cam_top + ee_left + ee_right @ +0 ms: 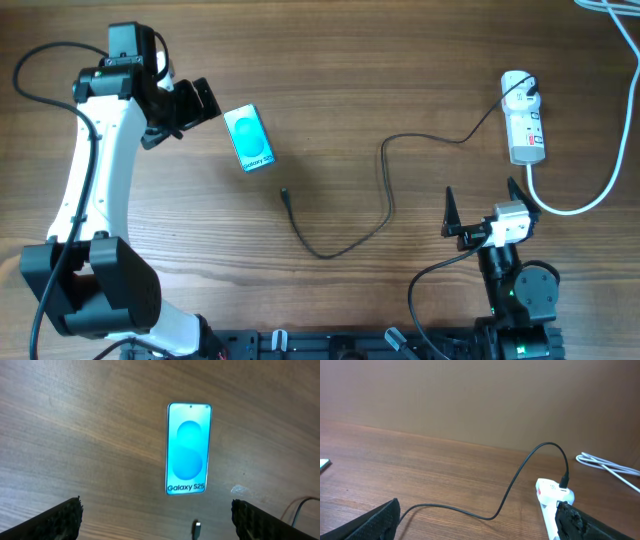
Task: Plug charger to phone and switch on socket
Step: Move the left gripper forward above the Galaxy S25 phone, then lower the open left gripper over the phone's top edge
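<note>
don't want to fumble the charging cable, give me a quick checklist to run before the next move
1. Left gripper open and empty: ok.
2. Right gripper open and empty: ok.
3. Phone flat on the table, screen up, nothing on it: ok.
4. Cable tip in the phone: not ok, it lies loose on the table, apart from the phone.
5. Plug seated in the power strip: ok.
6. Power strip switched on: cannot tell.
</note>
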